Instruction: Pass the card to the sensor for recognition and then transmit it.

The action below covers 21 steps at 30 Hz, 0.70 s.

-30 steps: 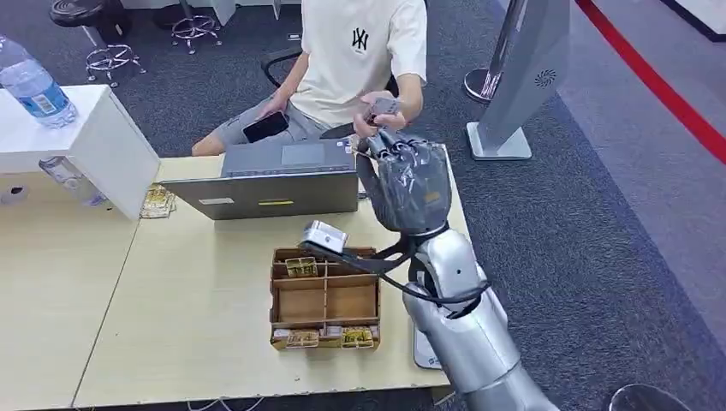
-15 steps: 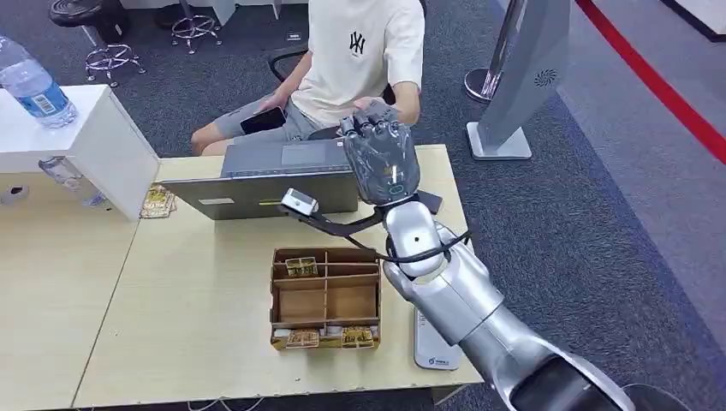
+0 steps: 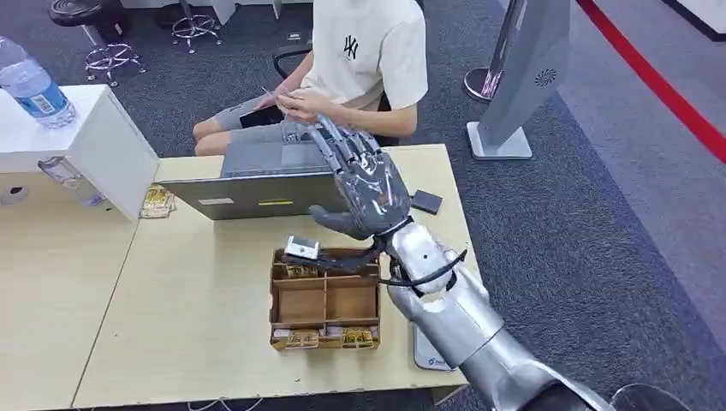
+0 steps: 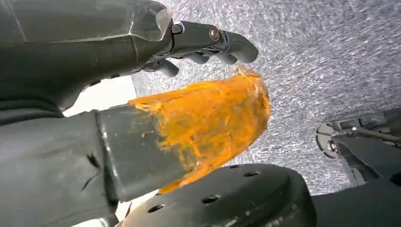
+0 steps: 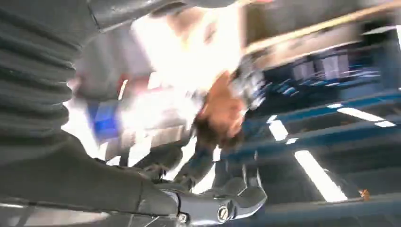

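Note:
My right hand (image 3: 364, 184) hovers over the laptop's back edge with its fingers spread and nothing in it. The right wrist view is blurred, and its fingers (image 5: 222, 208) there hold nothing. A person in a white T-shirt (image 3: 368, 51) sits behind the table and holds a thin card (image 3: 272, 94) in both hands above the lap. A small black square sensor (image 3: 425, 202) lies on the table just right of my hand. My left hand (image 4: 198, 75) hangs over the carpet, thumb wrapped in orange tape, holding nothing.
A grey laptop (image 3: 270, 184) stands at the table's far edge. A brown compartment box (image 3: 325, 300) with gold cards sits below my hand, and a white device (image 3: 428, 351) lies at the front edge. A water bottle (image 3: 34, 86) stands on the white shelf at left.
My right hand has drawn back from the person and lowered toward the table, spreading its fingers. The person's hands have moved to the lap with the card.

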{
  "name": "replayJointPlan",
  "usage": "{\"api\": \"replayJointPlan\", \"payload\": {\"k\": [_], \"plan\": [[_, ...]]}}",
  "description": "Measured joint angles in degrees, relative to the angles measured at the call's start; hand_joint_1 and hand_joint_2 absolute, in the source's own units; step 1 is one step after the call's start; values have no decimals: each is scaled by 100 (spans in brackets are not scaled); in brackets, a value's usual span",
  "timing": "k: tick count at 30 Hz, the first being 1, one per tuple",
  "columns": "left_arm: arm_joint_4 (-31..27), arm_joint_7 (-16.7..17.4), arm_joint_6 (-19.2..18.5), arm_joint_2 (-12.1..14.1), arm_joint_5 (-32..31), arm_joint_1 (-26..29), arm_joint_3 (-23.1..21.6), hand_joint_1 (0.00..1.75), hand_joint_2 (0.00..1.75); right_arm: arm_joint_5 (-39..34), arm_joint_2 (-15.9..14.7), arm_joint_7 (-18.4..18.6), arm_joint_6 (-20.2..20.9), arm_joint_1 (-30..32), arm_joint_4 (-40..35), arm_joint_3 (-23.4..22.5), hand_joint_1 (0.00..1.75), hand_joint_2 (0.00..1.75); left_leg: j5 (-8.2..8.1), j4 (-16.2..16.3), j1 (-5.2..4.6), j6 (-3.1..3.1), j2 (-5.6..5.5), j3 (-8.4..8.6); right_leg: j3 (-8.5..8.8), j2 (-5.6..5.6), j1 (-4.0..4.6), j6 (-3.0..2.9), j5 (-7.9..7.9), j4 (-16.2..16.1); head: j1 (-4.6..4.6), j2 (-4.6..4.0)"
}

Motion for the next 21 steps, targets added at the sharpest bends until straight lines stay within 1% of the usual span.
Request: {"api": "replayJointPlan", "payload": {"k": [1,3,4,6,8,12,14,17,18,21], "plan": [[0,-35,35,-6,80,6,0,0,0,-1123,91,-264,255,250,-346,-111,0,0,0,-1,0,0,-9,-3,0,-8,0,-1,-3,0,-2,0],[0,-74,92,-11,197,33,0,0,0,-2951,185,-541,908,748,-995,-137,0,0,-3,-2,0,-2,-10,-5,-3,-10,0,-1,-7,0,0,0],[0,-100,127,-11,260,50,0,0,0,-3917,222,-711,1454,986,-1368,-137,0,0,-6,-2,0,-3,-6,-6,-6,-4,-1,-1,-7,0,-2,0],[0,-129,155,-13,338,50,0,0,0,-5075,260,-909,2234,1398,-1897,-122,0,0,-8,-2,0,-1,-6,-6,-6,-6,-1,-1,-8,-2,0,0],[0,-155,190,-15,400,57,0,0,0,-5656,260,-1046,2691,1704,-2242,-73,0,0,-8,-2,0,-1,-8,-7,-5,-8,-1,0,-8,-3,0,0],[0,-168,225,-17,524,58,0,0,0,-6808,216,-1232,4014,2255,-2624,56,0,0,-9,-2,-1,0,-7,-5,-3,-7,-1,0,-8,-4,0,0],[0,-170,225,-17,583,60,0,0,0,-7034,164,-1255,4529,2486,-2672,158,0,0,-9,-2,-1,0,-6,-5,-3,-6,-1,0,-7,-3,0,0],[0,-192,236,-17,677,56,0,0,0,-7106,20,-1240,5238,2826,-2616,357,0,0,-9,-2,-1,1,-7,-4,-2,-7,-1,0,-8,-5,0,0],[0,-199,240,-20,706,57,0,0,0,-7075,-38,-1269,5388,2942,-2556,427,0,0,-9,-2,-1,1,-7,-5,-2,-7,-1,0,-8,-5,0,0],[0,-219,245,-17,797,55,0,0,0,-6835,-275,-1345,5475,3139,-2281,656,0,0,-10,-2,-1,1,-6,-5,-3,-6,-1,0,-8,-5,0,0]]}}
